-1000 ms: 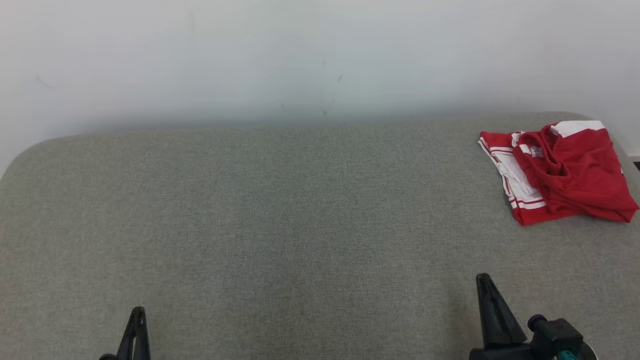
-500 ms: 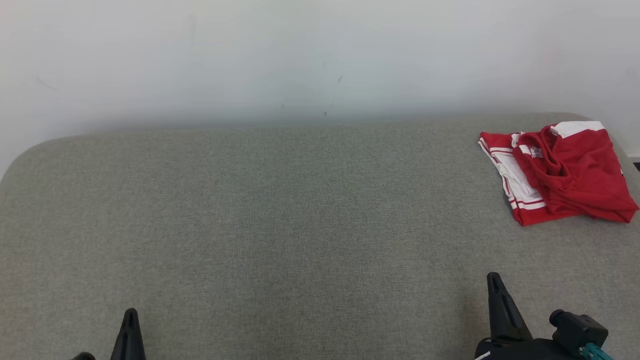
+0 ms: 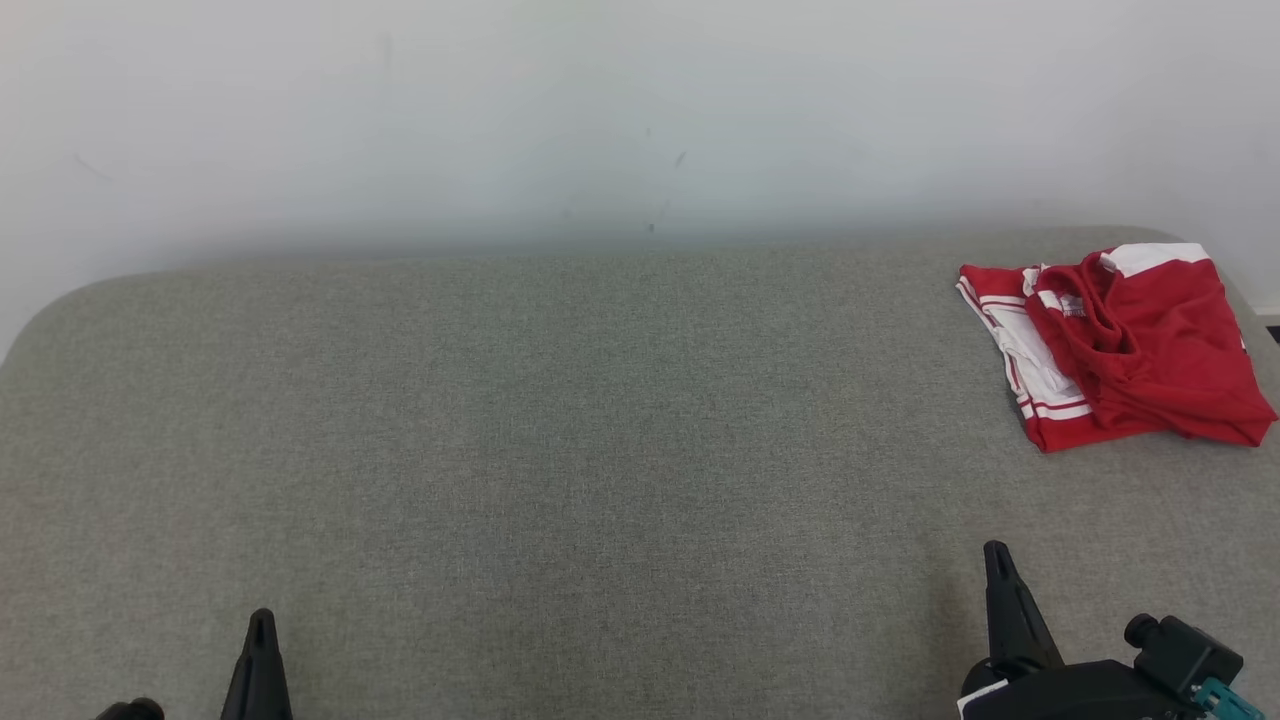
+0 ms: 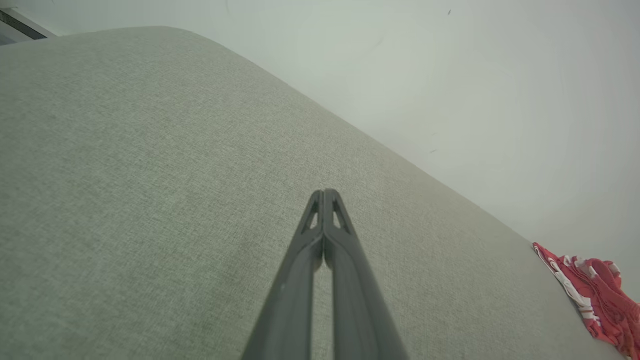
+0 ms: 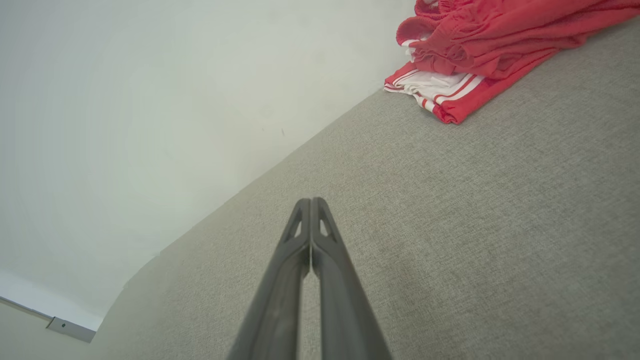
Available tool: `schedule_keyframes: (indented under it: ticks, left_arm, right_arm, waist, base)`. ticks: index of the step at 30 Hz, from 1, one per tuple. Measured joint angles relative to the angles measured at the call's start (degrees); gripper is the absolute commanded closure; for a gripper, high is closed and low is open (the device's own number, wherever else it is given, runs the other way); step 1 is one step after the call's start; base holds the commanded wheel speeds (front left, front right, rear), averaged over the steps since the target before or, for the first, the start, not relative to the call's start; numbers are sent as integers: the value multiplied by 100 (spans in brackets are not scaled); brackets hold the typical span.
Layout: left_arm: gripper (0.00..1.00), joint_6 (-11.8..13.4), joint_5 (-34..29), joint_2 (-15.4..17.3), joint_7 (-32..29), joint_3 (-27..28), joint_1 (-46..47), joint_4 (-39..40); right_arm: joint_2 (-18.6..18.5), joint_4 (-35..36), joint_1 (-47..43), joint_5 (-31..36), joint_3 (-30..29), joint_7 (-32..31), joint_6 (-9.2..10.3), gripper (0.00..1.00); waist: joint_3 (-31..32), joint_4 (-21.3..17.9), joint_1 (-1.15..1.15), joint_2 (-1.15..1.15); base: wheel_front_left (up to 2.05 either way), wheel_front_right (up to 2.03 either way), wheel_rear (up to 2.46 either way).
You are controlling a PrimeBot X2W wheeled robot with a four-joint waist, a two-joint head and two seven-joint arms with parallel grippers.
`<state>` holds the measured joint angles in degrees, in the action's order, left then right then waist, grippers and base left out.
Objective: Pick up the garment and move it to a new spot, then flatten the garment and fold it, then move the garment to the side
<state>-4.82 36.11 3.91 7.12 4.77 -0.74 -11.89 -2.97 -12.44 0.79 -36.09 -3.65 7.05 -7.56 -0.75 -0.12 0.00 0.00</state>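
Observation:
The garment (image 3: 1120, 340) is red with white stripes and lies folded at the far right of the grey cushioned surface (image 3: 560, 430). It also shows at the lower right of the left wrist view (image 4: 595, 300) and at the top right of the right wrist view (image 5: 480, 55). My left gripper (image 3: 261, 618) sits at the lower left, shut and empty, far from the garment. Its fingertips meet in the left wrist view (image 4: 324, 192). My right gripper (image 3: 994, 550) stands at the lower right, shut with nothing held, well short of the garment. Its tips touch in the right wrist view (image 5: 310, 201).
A pale wall (image 3: 600, 120) rises behind the surface. The surface's rounded left corner (image 3: 60, 300) and its right edge near the garment bound the work area. A wide stretch of bare grey fabric lies between the grippers and the wall.
Both grippers have closed. The right one has drifted slightly right; the left one has shifted slightly left and down. The garment has not moved.

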Motion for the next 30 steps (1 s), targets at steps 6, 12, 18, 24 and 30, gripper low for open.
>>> schedule_keyframes:
  ticks: [6, 12, 18, 24, 30]
  left_arm:
    - [100, -24, 524, -9, -120, 15, 68, -23]
    - [100, -33, 1013, -19, -240, 31, 116, -40]
    - [100, -73, 1445, -31, -355, 46, 176, -56]
    - [100, -79, 1871, -35, -465, 60, 225, -74]
    - [100, -111, 2296, -40, -564, 70, 265, -88]
  right_arm:
    - [0, -13, 51, -503, -27, -109, 1, 100]
    - [0, -30, 97, -1000, -54, -238, 0, 100]
    - [0, -42, 145, -1456, -76, -353, 1, 100]
    - [0, -55, 175, -1880, -97, -456, 1, 100]
    - [1, -65, 218, -2279, -114, -555, 0, 100]
  waist:
    - [4, 1, 0, 0]
    - [7, 2, 0, 0]
    - [11, 2, 0, 0]
    - [15, 3, 0, 0]
    - [18, 4, 0, 0]
  base:
    - [0, 0, 0]
    - [0, 0, 0]
    - [0, 0, 0]
    - [0, 0, 0]
    - [0, 0, 0]
